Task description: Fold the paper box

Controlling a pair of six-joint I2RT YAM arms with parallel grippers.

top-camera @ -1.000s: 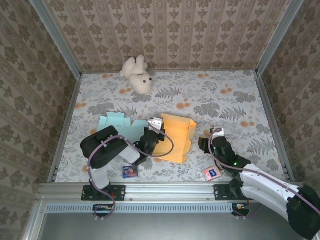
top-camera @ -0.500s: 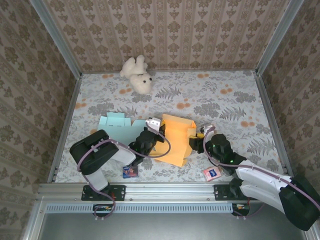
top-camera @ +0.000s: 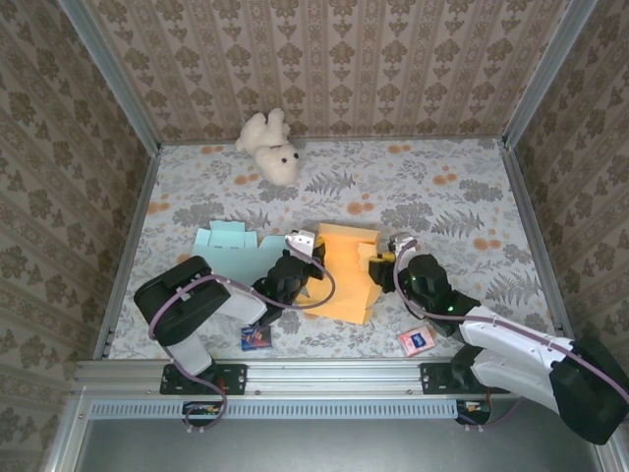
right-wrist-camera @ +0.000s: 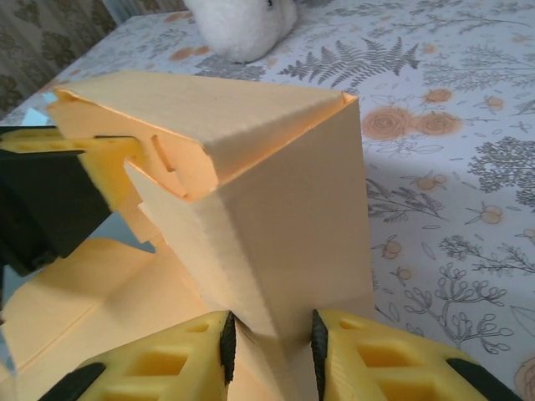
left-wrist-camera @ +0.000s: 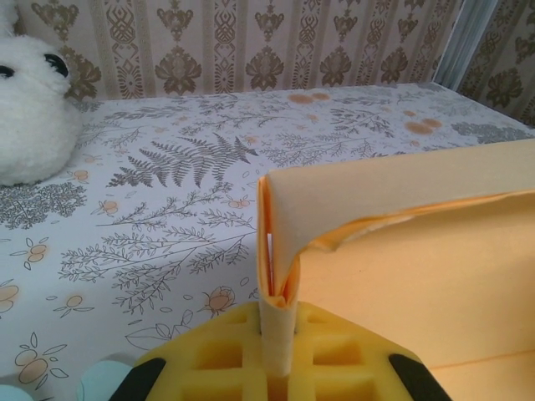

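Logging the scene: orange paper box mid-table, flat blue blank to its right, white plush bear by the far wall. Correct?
No: the flat blue blank lies left of the orange paper box, as the top external view shows. The white plush bear is by the far wall.

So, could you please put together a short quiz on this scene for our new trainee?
1. True or false: the left gripper is pinching a wall of the orange paper box.
2. Which toy lies beyond the box? A) white plush bear B) rubber duck C) toy car
3. Fill in: the flat paper sheet left of the box is light ____.
Key: 1 true; 2 A; 3 blue.
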